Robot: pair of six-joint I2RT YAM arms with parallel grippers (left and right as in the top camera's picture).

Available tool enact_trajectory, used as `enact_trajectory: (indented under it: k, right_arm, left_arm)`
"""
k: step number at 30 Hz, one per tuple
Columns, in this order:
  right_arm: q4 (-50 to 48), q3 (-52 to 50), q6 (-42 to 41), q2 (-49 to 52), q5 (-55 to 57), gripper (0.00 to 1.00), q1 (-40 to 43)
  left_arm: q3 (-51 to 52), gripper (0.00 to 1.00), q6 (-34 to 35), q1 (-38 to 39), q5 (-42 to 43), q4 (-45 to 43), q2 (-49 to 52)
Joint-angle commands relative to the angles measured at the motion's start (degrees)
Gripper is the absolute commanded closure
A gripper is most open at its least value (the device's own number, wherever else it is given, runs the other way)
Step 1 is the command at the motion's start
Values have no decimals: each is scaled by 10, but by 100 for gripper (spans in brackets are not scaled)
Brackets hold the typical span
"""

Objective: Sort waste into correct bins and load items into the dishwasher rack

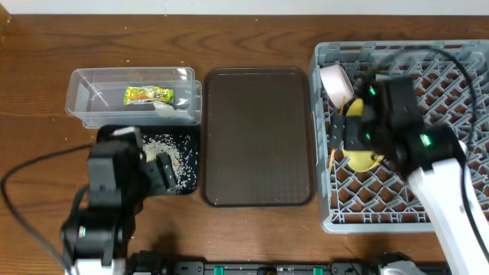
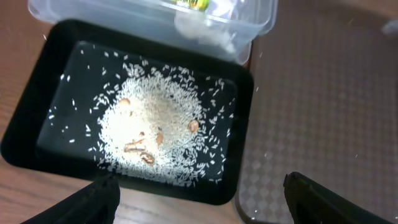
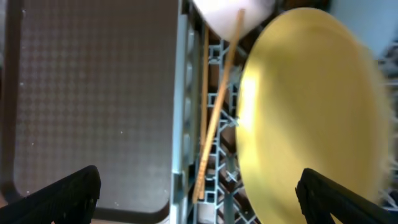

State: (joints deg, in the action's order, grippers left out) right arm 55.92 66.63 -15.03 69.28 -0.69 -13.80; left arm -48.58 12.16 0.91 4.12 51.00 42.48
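The clear tub holds the green-and-yellow wrapper and white tissue. The black tray in front of it holds rice grains with a few brown bits. My left gripper is open and empty, over the tray. In the grey rack, the yellow plate stands on edge beside the chopsticks and a white bowl. My right gripper is open over the rack's left wall. The blue bowl is partly in view.
The large brown serving tray lies between the bins and the rack, and it shows in both wrist views. Cables trail from both arms over the table and rack.
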Motion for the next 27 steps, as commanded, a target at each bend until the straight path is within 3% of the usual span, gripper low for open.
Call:
enact_trajectory:
  k: [1,11,27]
  right_arm:
    - [-22,-64,-28,-87,36,1,-7]
    - [-10,-125,-47,-267,101,1,-7]
    - [18,-125,-46,-280,106,1,-7]
  left_arm:
    - [21,4,-5,-2,-7,-1,-45]
    - [23,4,-5,-2,-7,-16,-54]
    - [23,3,-5,-2,-7,-16,-54]
